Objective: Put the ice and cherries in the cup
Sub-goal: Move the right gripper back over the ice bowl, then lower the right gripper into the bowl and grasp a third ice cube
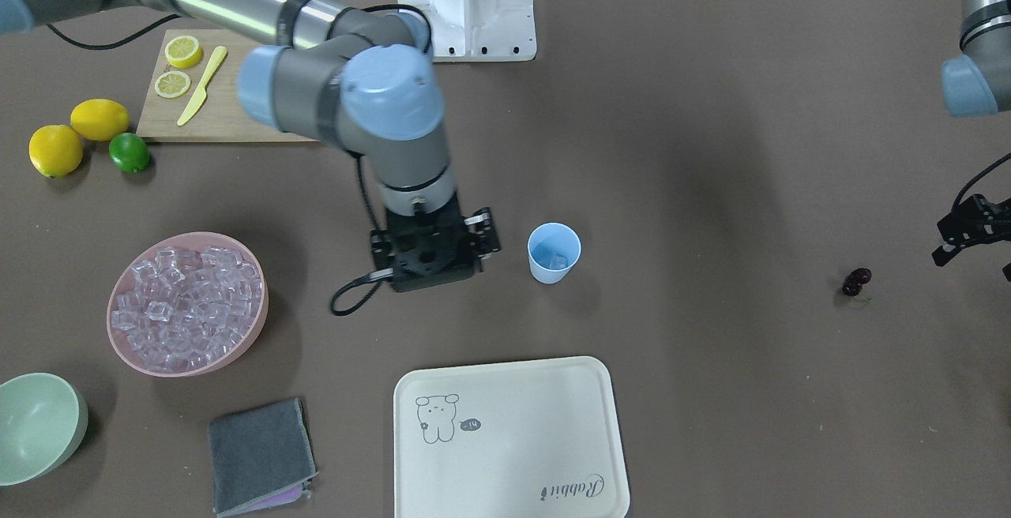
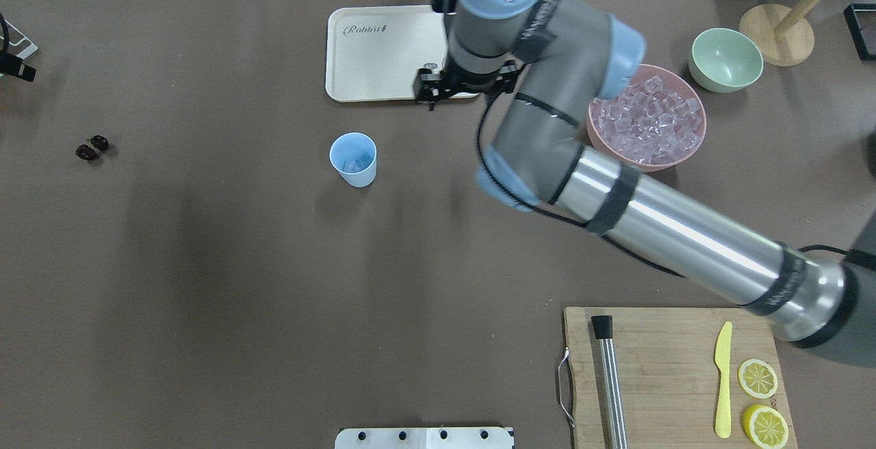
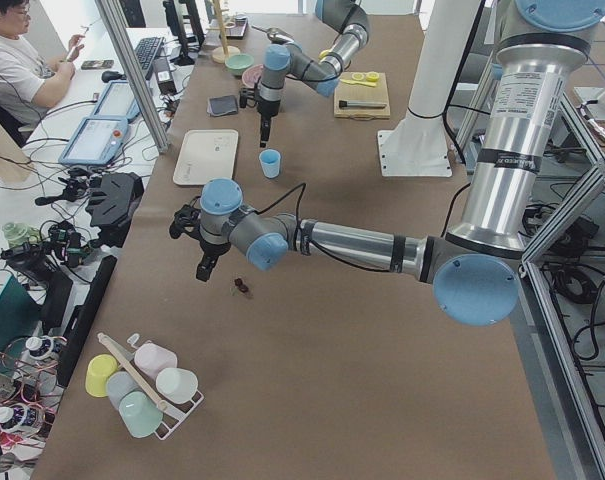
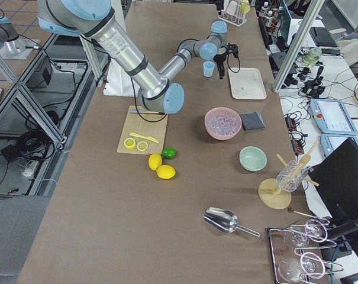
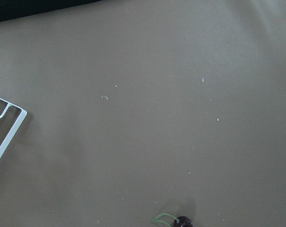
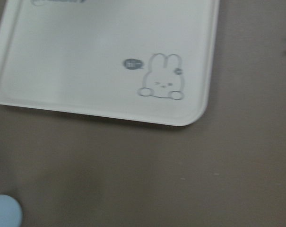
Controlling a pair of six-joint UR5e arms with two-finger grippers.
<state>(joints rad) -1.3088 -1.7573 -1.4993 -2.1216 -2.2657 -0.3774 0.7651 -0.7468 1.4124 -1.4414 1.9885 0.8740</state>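
The light-blue cup [image 1: 554,253] stands upright mid-table and holds at least one ice cube [image 1: 558,260]; it also shows in the overhead view [image 2: 353,159]. More ice [image 1: 186,297] fills a pink bowl [image 1: 261,320]. The cherries [image 1: 856,281] lie on the table far toward my left side and show at the bottom edge of the left wrist view [image 5: 183,221]. My right gripper [image 1: 433,257] points down between the cup and the pink bowl, beside the cup; its fingers are hidden. My left gripper [image 1: 975,259] hovers near the cherries; its fingers are wide open.
A cream tray [image 1: 513,439] lies past the cup. A pale-green bowl [image 1: 35,423] and a grey cloth [image 1: 261,455] sit near the pink bowl. A cutting board [image 1: 229,115] with lemon slices and a knife, two lemons [image 1: 79,135] and a lime [image 1: 129,152] are on my right.
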